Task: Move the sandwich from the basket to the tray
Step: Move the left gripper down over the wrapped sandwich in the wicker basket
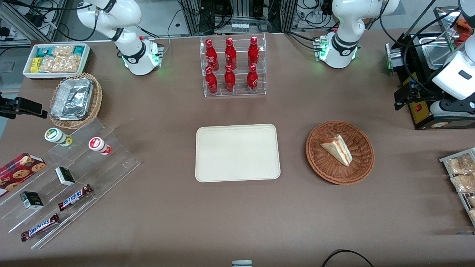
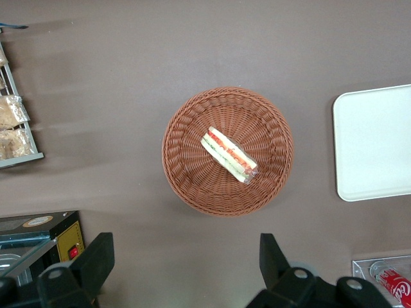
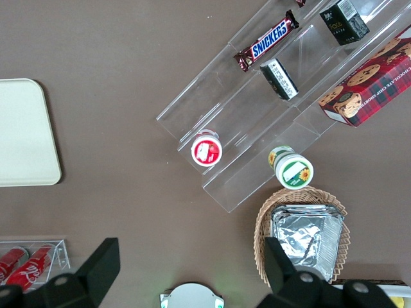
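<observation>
The sandwich (image 1: pixel 337 149), a clear-wrapped white bread wedge with pink-orange and green filling, lies in the round reddish-brown wicker basket (image 1: pixel 362 168). The cream-white tray (image 1: pixel 237 152) lies flat beside the basket, toward the parked arm's end, with nothing on it. In the left wrist view my gripper (image 2: pixel 186 249) hangs high above bare table just off the basket's rim (image 2: pixel 192 192), open wide and holding nothing. The sandwich (image 2: pixel 229 154) sits in the middle of the basket, and a part of the tray (image 2: pixel 372 144) shows too. The working arm's wrist (image 1: pixel 458 76) stands high at its end of the table.
A black machine (image 1: pixel 426 111) stands near the basket, toward the working arm's end. A wire rack of snack bags (image 1: pixel 462 174) lies there too. A clear rack of red bottles (image 1: pixel 232 66) stands farther from the front camera than the tray.
</observation>
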Action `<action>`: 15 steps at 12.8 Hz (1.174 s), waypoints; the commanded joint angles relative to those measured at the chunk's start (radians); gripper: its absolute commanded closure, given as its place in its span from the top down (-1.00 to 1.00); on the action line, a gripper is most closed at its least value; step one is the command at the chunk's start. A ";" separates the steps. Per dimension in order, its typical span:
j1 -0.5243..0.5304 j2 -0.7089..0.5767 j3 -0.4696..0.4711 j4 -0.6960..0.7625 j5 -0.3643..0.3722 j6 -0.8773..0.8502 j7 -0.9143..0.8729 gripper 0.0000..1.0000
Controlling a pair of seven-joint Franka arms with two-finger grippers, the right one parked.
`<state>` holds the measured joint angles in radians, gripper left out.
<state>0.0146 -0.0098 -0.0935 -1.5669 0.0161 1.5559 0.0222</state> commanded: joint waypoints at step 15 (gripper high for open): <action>-0.022 0.057 -0.049 -0.465 -0.002 0.583 -0.775 1.00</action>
<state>0.0005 0.0694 -0.1412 -1.9595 0.0163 2.0538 -0.6225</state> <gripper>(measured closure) 0.000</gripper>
